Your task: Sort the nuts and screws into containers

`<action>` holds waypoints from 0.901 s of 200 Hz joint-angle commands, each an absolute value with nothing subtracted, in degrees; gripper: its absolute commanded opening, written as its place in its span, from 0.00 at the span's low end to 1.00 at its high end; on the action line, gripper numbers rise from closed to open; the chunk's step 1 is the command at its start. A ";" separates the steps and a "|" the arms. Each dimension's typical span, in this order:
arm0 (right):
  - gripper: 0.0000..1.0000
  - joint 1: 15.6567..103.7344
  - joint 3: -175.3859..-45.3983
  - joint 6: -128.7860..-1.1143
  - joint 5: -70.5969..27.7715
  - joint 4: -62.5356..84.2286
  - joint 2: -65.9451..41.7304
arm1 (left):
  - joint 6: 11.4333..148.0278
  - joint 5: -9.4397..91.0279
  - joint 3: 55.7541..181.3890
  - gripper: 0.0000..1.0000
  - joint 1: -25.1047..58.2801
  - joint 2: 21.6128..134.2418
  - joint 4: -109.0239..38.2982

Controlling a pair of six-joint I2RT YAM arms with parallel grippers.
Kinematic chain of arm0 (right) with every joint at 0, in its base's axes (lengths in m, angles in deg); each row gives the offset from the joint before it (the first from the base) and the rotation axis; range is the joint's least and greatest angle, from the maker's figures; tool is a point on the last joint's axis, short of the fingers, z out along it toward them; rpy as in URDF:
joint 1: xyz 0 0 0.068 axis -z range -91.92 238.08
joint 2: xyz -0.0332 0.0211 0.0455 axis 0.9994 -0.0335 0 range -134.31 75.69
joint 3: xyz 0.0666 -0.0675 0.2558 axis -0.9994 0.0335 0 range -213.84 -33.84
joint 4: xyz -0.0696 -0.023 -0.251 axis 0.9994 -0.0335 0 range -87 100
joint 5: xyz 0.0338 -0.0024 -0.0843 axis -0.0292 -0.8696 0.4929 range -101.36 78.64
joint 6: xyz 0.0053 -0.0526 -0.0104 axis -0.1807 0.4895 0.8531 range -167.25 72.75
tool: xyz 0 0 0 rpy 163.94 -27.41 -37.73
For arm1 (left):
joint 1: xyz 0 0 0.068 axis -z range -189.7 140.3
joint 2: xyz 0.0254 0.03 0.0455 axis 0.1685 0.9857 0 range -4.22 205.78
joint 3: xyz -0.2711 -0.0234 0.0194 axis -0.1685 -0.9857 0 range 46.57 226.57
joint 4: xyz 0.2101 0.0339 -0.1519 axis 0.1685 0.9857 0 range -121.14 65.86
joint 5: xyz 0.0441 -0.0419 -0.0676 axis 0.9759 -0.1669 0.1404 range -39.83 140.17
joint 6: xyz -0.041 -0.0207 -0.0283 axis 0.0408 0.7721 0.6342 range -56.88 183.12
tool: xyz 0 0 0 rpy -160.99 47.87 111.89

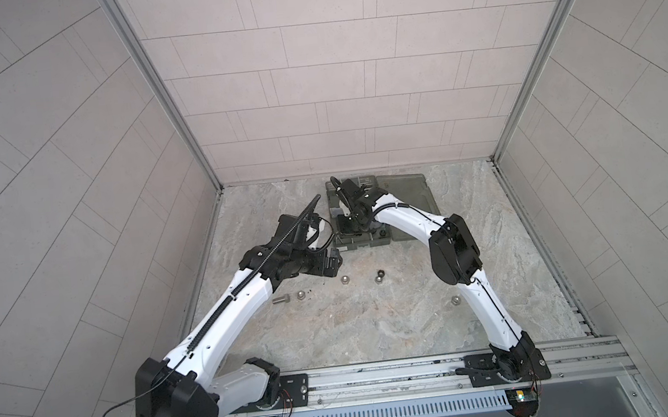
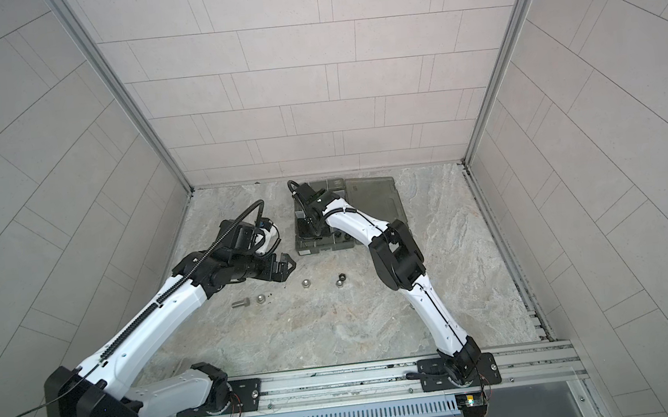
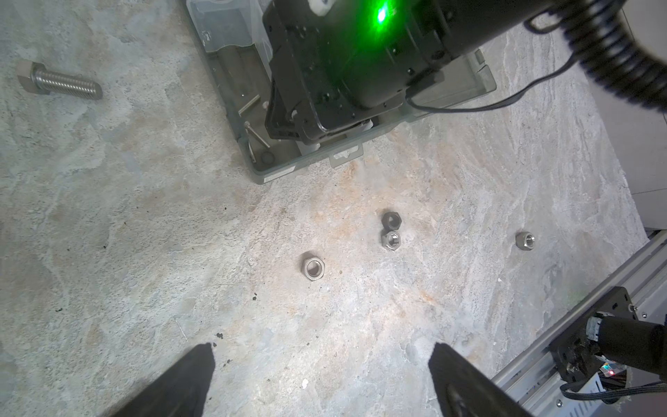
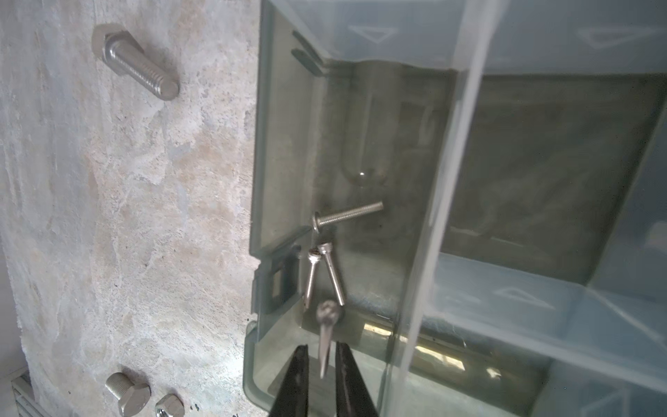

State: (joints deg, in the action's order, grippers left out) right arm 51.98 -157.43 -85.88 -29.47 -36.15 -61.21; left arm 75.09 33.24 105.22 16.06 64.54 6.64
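The right gripper (image 4: 322, 347) hangs over a corner compartment (image 4: 285, 151) of the smoky translucent plastic organizer box (image 4: 253, 361), jaws slightly apart. A thin silver screw (image 4: 326, 325) sits loose between them, shaft along the jaws. The left gripper (image 3: 323, 346) jaws gape wide.

No legible text anywhere. Sticker (image 3: 278, 176) on organizer box (image 3: 483, 81) wall ahead of left pincer (image 3: 323, 348): too small to read. Embossed triangle marks (image 4: 373, 35) on dividers (image 4: 469, 274) beyond right pincer (image 4: 322, 346).
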 commanded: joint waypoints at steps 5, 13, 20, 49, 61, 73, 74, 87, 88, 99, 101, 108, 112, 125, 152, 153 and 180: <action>0.31 52.04 -158.62 -84.23 -30.45 -35.54 -60.28 | 74.37 33.07 107.36 1.00 15.44 65.46 7.35; 0.32 52.17 -158.66 -83.62 -30.19 -35.48 -59.50 | 74.21 33.09 107.62 1.00 15.38 65.79 7.37; 0.32 52.41 -158.50 -83.27 -29.95 -35.49 -58.57 | 74.20 33.07 107.90 1.00 15.38 66.05 7.44; 0.32 54.02 -155.10 -81.70 -29.33 -35.45 -53.07 | 74.02 33.32 108.95 1.00 15.19 66.60 7.84; 0.31 54.70 -152.54 -80.72 -28.82 -35.45 -49.88 | 73.97 33.60 108.96 1.00 15.17 66.45 7.80; 0.32 55.26 -149.07 -79.65 -28.21 -35.10 -46.33 | 74.11 33.86 108.84 1.00 15.17 66.18 7.70; 0.31 55.28 -148.80 -79.49 -28.22 -35.01 -46.00 | 74.15 33.88 108.82 1.00 15.17 66.18 7.66; 0.31 55.67 -144.45 -78.45 -27.33 -34.50 -42.17 | 74.70 33.96 108.29 1.00 15.18 65.99 7.44; 0.31 55.70 -144.17 -78.40 -27.25 -34.44 -41.91 | 74.71 33.93 108.28 1.00 15.17 65.96 7.40; 0.32 55.76 -140.18 -77.62 -25.97 -34.18 -38.71 | 75.25 33.44 107.72 1.00 15.17 66.07 7.16; 0.32 55.74 -139.40 -77.47 -25.85 -34.14 -38.12 | 75.32 33.35 107.67 1.00 15.17 66.13 7.06; 0.32 55.89 -136.70 -77.02 -25.12 -34.04 -36.23 | 75.67 33.13 107.44 1.00 15.17 66.32 6.90; 0.32 55.89 -135.00 -76.81 -24.69 -34.04 -35.20 | 75.85 32.93 107.39 1.00 15.17 66.45 6.85; 0.32 56.01 -129.74 -75.96 -23.07 -34.08 -31.83 | 76.51 32.40 107.13 1.00 15.17 66.87 6.63; 0.34 56.94 -118.14 -75.77 -19.56 -33.85 -25.12 | 78.74 30.58 106.30 1.00 15.26 67.83 4.96; 0.34 57.00 -117.78 -75.79 -19.50 -33.81 -24.81 | 78.84 30.49 106.27 1.00 15.26 67.84 4.84; 0.37 57.82 -107.26 -76.33 -16.54 -33.23 -18.81 | 81.01 29.98 106.51 1.00 16.57 69.01 3.44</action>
